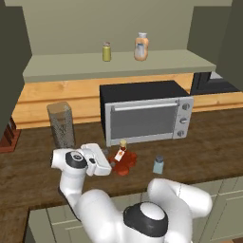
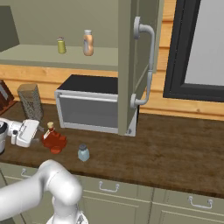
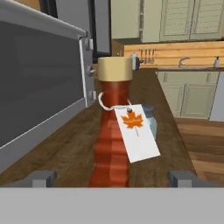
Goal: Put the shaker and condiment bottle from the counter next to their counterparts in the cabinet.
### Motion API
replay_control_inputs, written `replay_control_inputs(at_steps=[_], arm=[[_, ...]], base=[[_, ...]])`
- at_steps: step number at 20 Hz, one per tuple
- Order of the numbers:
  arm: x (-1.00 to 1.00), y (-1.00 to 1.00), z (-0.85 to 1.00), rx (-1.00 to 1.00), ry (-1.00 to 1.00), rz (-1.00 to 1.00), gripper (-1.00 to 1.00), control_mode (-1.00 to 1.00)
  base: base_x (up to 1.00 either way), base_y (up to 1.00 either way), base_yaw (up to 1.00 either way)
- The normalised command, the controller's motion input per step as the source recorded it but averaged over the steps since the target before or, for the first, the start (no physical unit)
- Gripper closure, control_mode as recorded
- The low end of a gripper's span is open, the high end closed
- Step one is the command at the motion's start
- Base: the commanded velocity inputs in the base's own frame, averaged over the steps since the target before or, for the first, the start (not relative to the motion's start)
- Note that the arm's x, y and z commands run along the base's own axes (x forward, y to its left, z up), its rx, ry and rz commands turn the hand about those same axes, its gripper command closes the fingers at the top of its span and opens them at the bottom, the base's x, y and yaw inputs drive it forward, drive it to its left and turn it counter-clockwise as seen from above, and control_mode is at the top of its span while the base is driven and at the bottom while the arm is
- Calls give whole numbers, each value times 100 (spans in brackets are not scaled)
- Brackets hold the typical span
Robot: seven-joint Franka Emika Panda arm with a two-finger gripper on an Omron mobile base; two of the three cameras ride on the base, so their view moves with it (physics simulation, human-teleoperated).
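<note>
Glossy white rounded arm (image 1: 142,209), dark grey joint caps, boxy white pincer (image 1: 110,164) housing.

The toaster oven (image 1: 146,115) stands on the counter (image 1: 209,142). Before it stands the bottle (image 1: 123,159), the shaker (image 1: 158,164) to the bottle's right. Left of the oven stands a jar (image 1: 61,125). Above the oven, the cabinet (image 1: 118,66) shelf carries the counterparts (image 1: 141,46).

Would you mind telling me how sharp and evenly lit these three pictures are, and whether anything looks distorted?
Left base view: flat, even light, no glare, faint shadow under the red bottle; edges soft and blocky. Right base view: same soft render, the blue shaker small and hazy. Hand view: the bottle's tag is crisp, the bottle looms large from closeness, the far kitchen softer; open claw at the bottom.
</note>
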Motion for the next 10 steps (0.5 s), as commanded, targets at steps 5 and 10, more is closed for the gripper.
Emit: replay_control_inputs(at_steps=[5,10], arm=[[-5,-1,-1,4,1,0,-100,-100],[-6,-26,-4,12,2,0,-100,-100]], base=[[0,0,0],[0,0,0]])
